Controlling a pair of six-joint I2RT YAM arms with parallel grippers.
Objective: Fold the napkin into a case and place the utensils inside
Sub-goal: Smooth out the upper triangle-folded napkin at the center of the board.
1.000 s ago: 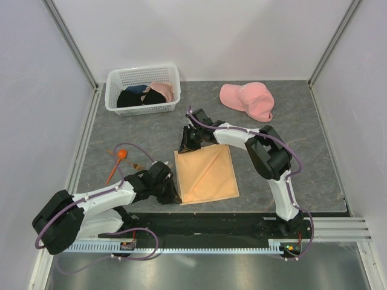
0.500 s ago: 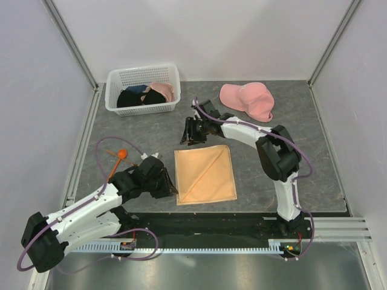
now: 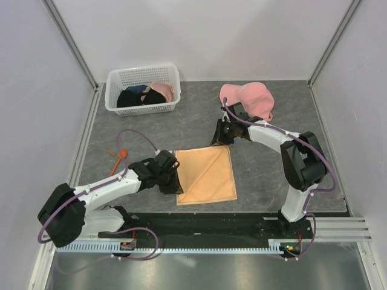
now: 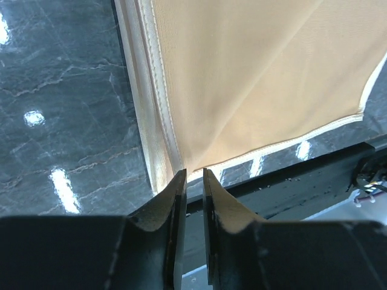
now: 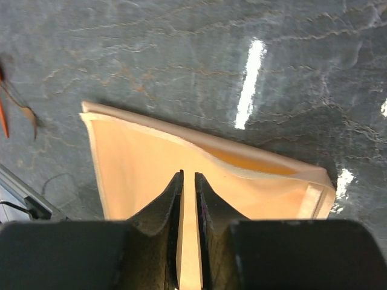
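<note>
I see both closed to slits: left gripper (image 4: pixel 192 173) at the napkin's (image 3: pixel 205 175) near-left corner, right gripper (image 5: pixel 188 176) above its far edge.

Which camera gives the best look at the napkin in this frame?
The top external view: the whole napkin lies flat, a diagonal crease across it. The left wrist view shows only the near edge with two corners, close up. The right wrist view shows one edge, its layers slightly parted, the rest cut off.
</note>
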